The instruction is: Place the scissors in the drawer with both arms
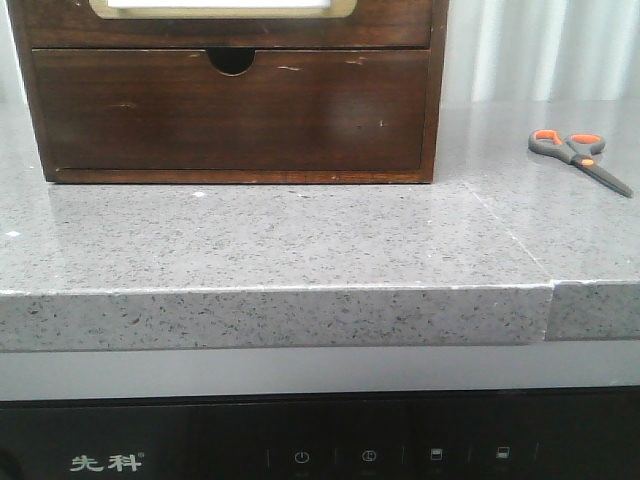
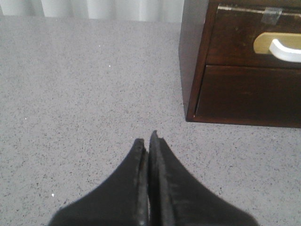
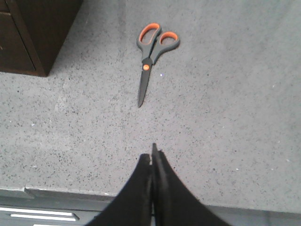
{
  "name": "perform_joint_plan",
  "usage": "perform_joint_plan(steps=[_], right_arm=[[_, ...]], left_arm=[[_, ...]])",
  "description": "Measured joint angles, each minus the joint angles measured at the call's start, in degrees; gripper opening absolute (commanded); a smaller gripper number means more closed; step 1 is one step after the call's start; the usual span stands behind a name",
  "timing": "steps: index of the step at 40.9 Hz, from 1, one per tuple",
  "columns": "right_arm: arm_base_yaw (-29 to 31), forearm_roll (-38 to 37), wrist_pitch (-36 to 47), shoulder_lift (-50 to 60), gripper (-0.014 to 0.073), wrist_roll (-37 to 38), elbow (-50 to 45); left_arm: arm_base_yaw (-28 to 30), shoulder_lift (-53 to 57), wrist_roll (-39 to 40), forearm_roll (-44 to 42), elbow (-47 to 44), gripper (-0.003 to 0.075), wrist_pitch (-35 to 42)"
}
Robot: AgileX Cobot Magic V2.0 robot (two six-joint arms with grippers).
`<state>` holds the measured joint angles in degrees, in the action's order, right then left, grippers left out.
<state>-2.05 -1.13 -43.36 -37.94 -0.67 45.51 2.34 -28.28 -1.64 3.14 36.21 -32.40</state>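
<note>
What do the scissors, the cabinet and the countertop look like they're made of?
Scissors: handles look like matte dark grey plastic with orange loop linings; the blades look like dull grey metal.
Cabinet: apparently dark-stained wood, with faint grain, light scratches and a slight sheen.
Countertop: probably polished grey stone or quartz composite, finely speckled, faintly reflective, with one visible seam.

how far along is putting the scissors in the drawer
Nothing looks done yet. The scissors lie flat on the counter, to the right of the cabinet and apart from it. The drawer with the white panel looks closed. Nothing is in hand: the left gripper and right gripper have their fingers together and empty. Opening the drawer, picking up the scissors and placing them inside remain.
</note>
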Motion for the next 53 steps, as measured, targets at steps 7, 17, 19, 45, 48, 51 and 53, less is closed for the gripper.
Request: perform_joint_plan(steps=[7,17,19,45,48,51,53], right_arm=[[0.0,-0.09,-0.12,-0.68,0.0353,0.0,0.0],[0.0,-0.09,-0.24,-0.68,0.0528,0.0,0.0],[0.0,-0.09,-0.34,-0.68,0.0528,0.0,0.0],[0.0,-0.09,-0.47,-0.68,0.0528,0.0,0.0],[0.0,0.01,-0.58,-0.68,0.0528,0.0,0.0],[0.0,0.25,-0.7,-0.68,0.0528,0.0,0.0],[0.0,0.47,-0.8,-0.68,0.0528,0.0,0.0]], left_arm=[[0.0,0.0,0.0,0.88,-1.31,0.0134,0.96],[0.0,-0.03,0.0,9.14,-3.11,0.0596,9.11],[0.0,-0.03,0.0,12.13,-3.63,0.0601,10.7],[0.0,-19.73,-10.86,58.09,-3.19,0.0598,6.34],[0.0,-22.9,-17.82,66.35,-2.8,0.0598,4.58],[0.0,-26.06,-25.6,75.62,-2.27,0.0598,3.08],[0.0,-27.9,-29.26,79.86,-1.85,0.0598,2.29]])
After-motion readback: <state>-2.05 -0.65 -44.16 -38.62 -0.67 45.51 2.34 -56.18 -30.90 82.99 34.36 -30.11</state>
